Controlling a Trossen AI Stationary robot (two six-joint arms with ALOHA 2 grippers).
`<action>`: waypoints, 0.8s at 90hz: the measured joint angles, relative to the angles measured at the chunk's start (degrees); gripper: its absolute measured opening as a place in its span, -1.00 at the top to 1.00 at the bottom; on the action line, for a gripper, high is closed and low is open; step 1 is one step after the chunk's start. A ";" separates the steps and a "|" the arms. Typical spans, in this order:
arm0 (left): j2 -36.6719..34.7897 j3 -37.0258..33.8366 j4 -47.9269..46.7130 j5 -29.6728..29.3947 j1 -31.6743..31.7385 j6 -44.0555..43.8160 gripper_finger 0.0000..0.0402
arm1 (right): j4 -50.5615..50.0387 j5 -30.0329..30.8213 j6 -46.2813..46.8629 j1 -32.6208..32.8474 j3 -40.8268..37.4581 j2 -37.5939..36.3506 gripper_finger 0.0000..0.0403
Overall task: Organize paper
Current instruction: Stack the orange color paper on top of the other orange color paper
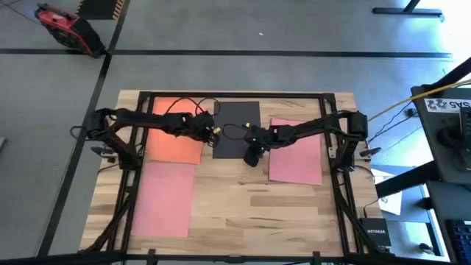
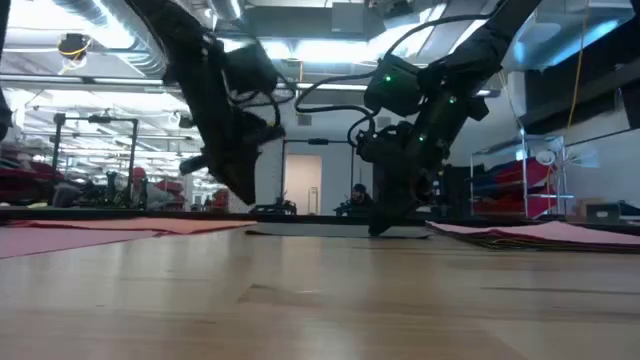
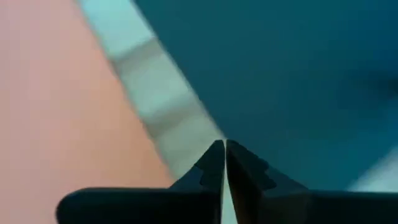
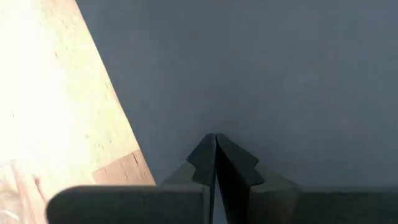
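Right gripper [image 1: 252, 157]: down on the near right part of the flat matte black paper sheet [image 1: 237, 118], fingers pressed together to a thin seam in the right wrist view, tips on or just above the sheet. Whether any paper is pinched between them I cannot tell from that angle; nothing shows in the seam.

Left gripper [image 1: 213, 133]: over the bare strip of the pale wooden slatted tabletop [image 1: 243, 206] between the black sheet and the flat orange paper sheet [image 1: 174, 143]. Fingers drawn narrow, nearly touching, nothing visible between them. From the low view it hangs a little above the table.

Black sheet lies at the far centre of the table. Orange sheet just left of it, apart by a thin gap, at the far left.

Large pink paper sheet [image 1: 163, 200] lies near left, its far edge meeting the orange sheet. Second pink paper sheet [image 1: 297, 151] lies right of the black sheet, under the right arm, slightly askew.

Beyond the table: grey floor, a red and black machine [image 1: 65, 28] at the far left corner.
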 joint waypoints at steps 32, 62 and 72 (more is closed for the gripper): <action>3.18 -0.04 -10.54 -0.46 -6.91 -4.85 1.00 | 0.30 0.02 -0.02 0.00 -0.02 0.02 1.00; 4.04 -0.04 -14.22 -3.94 -2.70 -3.03 1.00 | 0.35 0.03 0.00 0.00 -0.02 0.02 1.00; 4.04 -0.04 -14.93 -4.39 -1.03 -1.64 1.00 | 0.32 0.02 0.00 0.00 -0.02 0.02 1.00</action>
